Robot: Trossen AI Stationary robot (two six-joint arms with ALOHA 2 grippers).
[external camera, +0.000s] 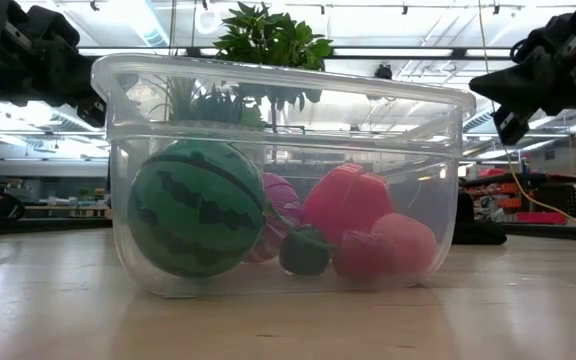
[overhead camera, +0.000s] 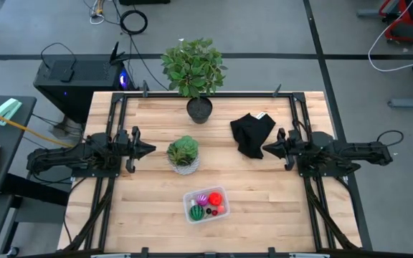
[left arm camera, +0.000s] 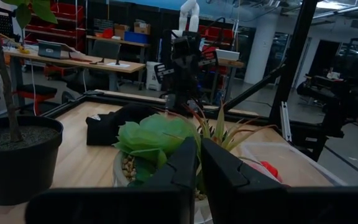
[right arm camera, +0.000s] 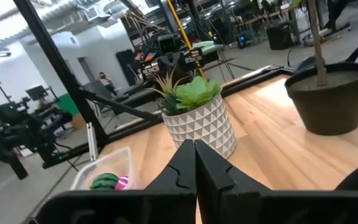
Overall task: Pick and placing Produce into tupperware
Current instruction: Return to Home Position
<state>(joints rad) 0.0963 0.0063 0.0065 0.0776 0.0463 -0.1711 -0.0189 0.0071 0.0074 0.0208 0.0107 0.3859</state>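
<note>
The clear tupperware tub (overhead camera: 206, 206) stands on the table near its front edge. It holds the produce: a green striped ball (external camera: 196, 208), a purple piece (external camera: 280, 205), a red piece (external camera: 346, 200), a pink-red piece (external camera: 398, 245) and a small dark piece (external camera: 306, 250). My left gripper (overhead camera: 149, 150) is shut and empty, held above the table left of the small white-potted plant (overhead camera: 183, 155). My right gripper (overhead camera: 267, 150) is shut and empty, right of that plant, over the black cloth's (overhead camera: 252, 133) edge.
A tall leafy plant in a dark pot (overhead camera: 196, 79) stands at the table's far edge. A black cloth lies at the far right of centre. Bare wood lies left and right of the tub along the near edge.
</note>
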